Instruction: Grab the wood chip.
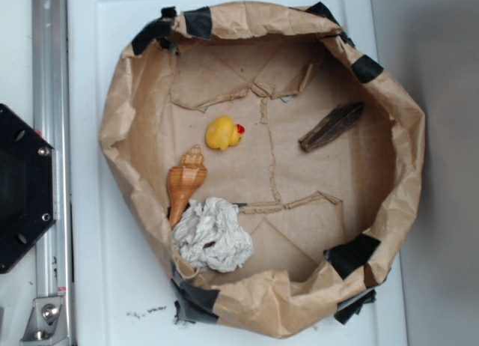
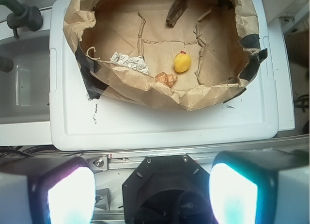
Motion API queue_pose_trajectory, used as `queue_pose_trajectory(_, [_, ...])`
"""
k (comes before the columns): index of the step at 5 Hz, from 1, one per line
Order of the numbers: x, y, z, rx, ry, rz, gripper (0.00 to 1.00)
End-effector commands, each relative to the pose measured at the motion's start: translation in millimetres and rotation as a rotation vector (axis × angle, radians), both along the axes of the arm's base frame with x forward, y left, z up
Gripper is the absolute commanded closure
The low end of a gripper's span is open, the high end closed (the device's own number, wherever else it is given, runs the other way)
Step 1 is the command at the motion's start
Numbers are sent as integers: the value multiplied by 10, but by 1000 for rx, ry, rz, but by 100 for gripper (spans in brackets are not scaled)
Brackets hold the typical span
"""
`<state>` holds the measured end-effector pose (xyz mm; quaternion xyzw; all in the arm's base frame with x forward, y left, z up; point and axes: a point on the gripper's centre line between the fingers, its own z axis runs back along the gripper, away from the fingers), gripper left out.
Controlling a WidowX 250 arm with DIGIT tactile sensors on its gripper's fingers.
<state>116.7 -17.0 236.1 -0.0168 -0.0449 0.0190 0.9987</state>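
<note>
Wood chip [image 1: 332, 126]: dark brown flat sliver w/ tapered ends, lying on the paper floor at the right side of the bin in the exterior view, tilted diagonally, close to the crumpled wall. In the wrist view it sits at the far rim [image 2: 176, 8]. Nothing touches it.
Gripper [image 2: 152, 195]: 2 fingers, seen only in the wrist view, at the bottom corners, pads [image 2: 70, 195] glowing pale. Claw spread wide apart, nothing between them. It hangs back over the black base, well apart from the bin.
Bin [image 1: 112, 129]: brown paper bag rolled into a shallow ring, patched w/ black tape [image 1: 352, 254] at several spots on the rim; creased paper strips on the floor.
Seashell [image 1: 185, 183]: glossy orange-tan spiral, left side, leaning by the wall, just above the paper wad.
Paper wad [image 1: 212, 235]: crumpled white-grey, lower left, touching or nearly touching the shell tip.
Rubber duck [image 1: 223, 132]: yellow, red beak, near the centre, between shell and chip, apart from both.
Surface [image 1: 105, 286]: white plastic lid under the bin; a few dark specks at its lower left, prob. debris, too small to tell.
Rail [image 1: 51, 136]: metal extrusion along the left, beside the black base [image 1: 22, 189].
Writing: no brand or label readable in either view.
</note>
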Motion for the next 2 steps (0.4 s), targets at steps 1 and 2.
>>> queue_pose_trajectory(1, [0,0,0,0,0,0,0])
queue_pose_trajectory(2, [225,146,-142,1,-21,46,0])
